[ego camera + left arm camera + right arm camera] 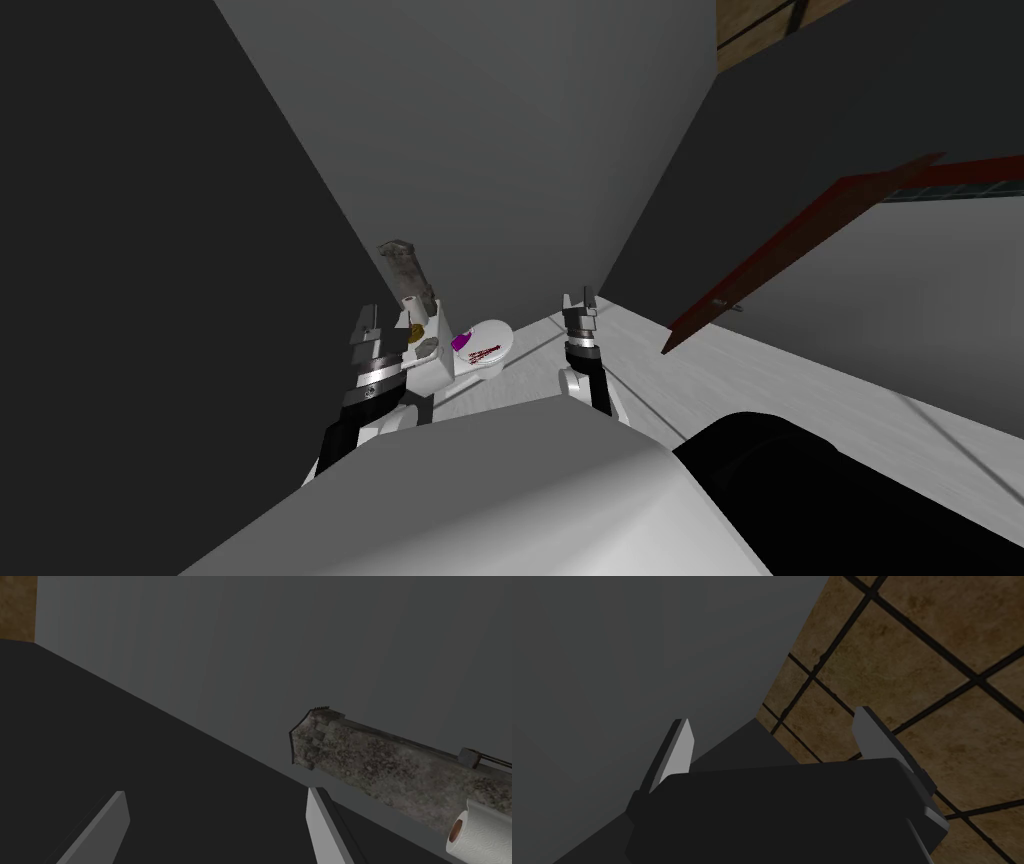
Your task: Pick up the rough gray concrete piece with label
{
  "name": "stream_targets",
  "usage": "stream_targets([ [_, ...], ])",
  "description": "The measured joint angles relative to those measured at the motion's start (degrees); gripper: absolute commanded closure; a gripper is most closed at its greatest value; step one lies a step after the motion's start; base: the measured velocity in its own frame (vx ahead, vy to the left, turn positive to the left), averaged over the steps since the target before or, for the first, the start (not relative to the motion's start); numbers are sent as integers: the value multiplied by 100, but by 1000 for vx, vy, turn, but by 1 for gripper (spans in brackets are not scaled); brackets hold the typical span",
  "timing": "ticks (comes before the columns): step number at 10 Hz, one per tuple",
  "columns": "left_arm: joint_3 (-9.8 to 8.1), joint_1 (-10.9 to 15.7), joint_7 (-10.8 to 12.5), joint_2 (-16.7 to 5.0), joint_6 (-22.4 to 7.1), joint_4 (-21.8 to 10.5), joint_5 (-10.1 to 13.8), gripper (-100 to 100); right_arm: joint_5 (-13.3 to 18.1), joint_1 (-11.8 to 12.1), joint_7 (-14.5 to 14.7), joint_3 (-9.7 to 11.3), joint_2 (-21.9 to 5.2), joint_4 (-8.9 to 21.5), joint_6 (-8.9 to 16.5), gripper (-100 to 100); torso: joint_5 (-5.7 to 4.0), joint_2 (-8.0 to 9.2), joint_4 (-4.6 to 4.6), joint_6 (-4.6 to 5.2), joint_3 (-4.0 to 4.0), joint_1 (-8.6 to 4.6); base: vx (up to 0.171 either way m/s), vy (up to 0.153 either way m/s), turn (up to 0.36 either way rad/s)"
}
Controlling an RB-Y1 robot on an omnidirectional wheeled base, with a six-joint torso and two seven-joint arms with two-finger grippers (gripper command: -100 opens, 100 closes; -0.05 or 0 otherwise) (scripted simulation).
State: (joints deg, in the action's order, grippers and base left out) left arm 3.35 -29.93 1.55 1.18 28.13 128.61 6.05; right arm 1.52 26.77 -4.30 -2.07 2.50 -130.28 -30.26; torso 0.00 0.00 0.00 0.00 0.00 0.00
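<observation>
A small rough grey lump [425, 348] lies on top of a white toilet tank [436, 372], next to a brown round thing [415, 331] and a toilet paper roll [411, 304]. No label on the lump can be made out. My left gripper [365, 326] hovers open just left of the tank, a little apart from the lump. In the left wrist view the left gripper [215, 826] is open and holds nothing, and the paper roll [479, 832] lies beyond one finger. My right gripper [579, 301] is raised to the right of the toilet, open and holding nothing [777, 743].
A tall mottled grey-brown slab [405, 266] [400, 768] stands behind the tank against the wall. The toilet lid [482, 344] carries a purple and red mark. Dark walls close in on the left. A red-brown door [800, 240] stands open at right over a pale floor.
</observation>
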Motion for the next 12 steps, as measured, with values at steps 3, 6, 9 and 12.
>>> stream_targets([
  [3,88,73,45,-457,17,-203,79,-100,0,1,0,0,0,0,0,0,-4,-29,-6,0,-17,-18,82,-53,-26],
  [6,211,154,155,-812,65,-514,234,-100,0,2,0,1,1,-1,0,0,-9,-58,-13,1,-33,-39,137,-97,-29],
  [9,331,301,279,-977,127,-968,417,-100,0,1,0,0,1,-1,0,0,-7,-51,-12,0,-30,-32,128,-83,-27],
  [12,432,440,390,-979,104,-1322,592,-100,0,1,0,0,1,-1,0,0,-7,-40,-10,0,-24,-31,99,-75,-11],
])
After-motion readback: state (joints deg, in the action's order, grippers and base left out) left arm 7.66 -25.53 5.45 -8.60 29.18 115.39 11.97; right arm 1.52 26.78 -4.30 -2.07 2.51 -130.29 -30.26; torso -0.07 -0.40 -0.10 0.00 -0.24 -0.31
